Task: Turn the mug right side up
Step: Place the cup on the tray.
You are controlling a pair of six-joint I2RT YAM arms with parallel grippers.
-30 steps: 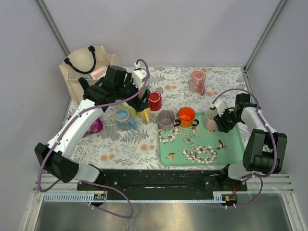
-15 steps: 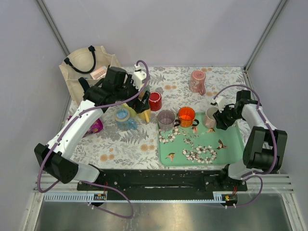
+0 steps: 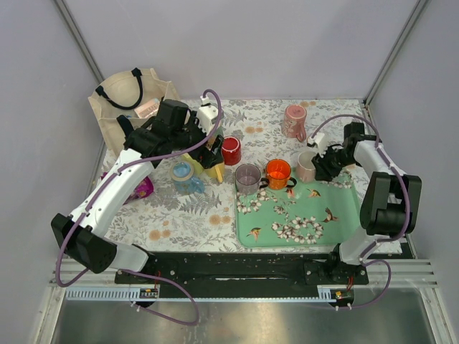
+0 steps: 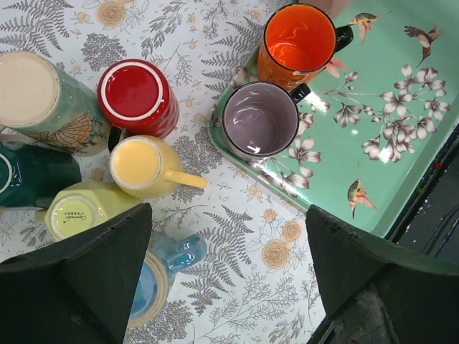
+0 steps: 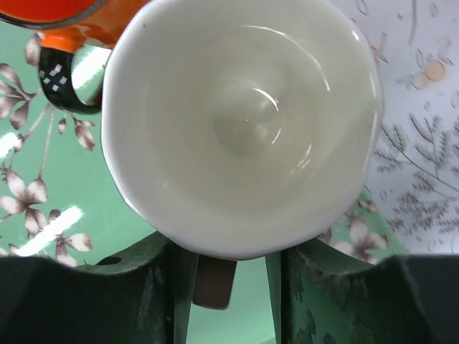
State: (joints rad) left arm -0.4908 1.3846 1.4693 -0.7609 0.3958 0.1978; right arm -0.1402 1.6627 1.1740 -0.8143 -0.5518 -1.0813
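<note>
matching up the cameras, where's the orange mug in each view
Top external: orange mug upright at the green tray's far edge, between grey mug and cream mug.
Left wrist: orange mug at top, right of centre, on the tray beside the grey mug.
Right wrist: an orange sliver at top left, behind the cream mug.
Shared landmark: the green tray.

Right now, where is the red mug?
In the top view, the red mug sits upside down on the cloth, left of the tray, just past the grey mug and next to the yellow mug.
</note>
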